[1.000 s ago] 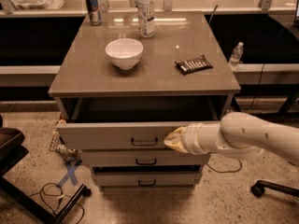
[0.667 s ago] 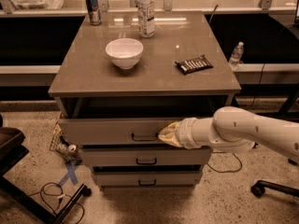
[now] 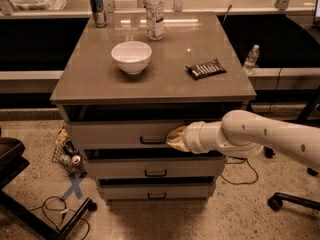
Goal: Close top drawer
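The top drawer (image 3: 110, 133) is the uppermost of three in the grey-taupe cabinet. It stands out about halfway, with a wide dark gap under the countertop. Its small dark handle (image 3: 152, 141) sits at the centre of the flat front. My gripper (image 3: 172, 138) comes in from the right on a white arm (image 3: 260, 136) and presses against the drawer front just right of the handle.
On the cabinet top (image 3: 100, 81) stand a white bowl (image 3: 131, 57), a dark snack packet (image 3: 205, 69), a clear bottle (image 3: 154, 15) and a can (image 3: 97, 8). Two lower drawers (image 3: 155, 170) are shut. Cans and cables lie on the floor at left (image 3: 70, 159). A chair base (image 3: 295, 200) is at right.
The top drawer has slid in towards the cabinet, from well open to about half open. My gripper and arm have moved forward and left with the drawer front.
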You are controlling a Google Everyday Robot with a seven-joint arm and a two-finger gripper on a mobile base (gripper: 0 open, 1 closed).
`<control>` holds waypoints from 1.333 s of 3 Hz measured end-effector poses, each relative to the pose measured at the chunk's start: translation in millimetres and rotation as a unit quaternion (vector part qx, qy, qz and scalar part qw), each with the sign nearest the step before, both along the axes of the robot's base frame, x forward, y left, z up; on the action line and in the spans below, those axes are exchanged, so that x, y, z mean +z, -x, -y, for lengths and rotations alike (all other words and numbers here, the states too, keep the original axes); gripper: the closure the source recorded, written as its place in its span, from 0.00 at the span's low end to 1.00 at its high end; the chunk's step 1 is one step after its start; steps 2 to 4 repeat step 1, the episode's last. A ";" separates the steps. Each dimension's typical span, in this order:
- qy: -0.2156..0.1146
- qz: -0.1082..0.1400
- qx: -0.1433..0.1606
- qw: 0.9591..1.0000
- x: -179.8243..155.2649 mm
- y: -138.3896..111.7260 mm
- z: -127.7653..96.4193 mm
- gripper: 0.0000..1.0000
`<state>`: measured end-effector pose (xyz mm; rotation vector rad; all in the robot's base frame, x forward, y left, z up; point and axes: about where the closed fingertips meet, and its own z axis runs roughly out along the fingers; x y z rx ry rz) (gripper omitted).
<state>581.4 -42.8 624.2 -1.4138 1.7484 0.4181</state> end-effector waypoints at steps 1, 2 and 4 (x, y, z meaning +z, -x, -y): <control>0.000 0.000 0.000 1.000 0.0 0.2 0.5 1.00; 0.000 0.000 0.000 1.000 0.0 0.2 0.5 1.00; 0.000 0.000 0.000 1.000 0.0 0.2 0.5 1.00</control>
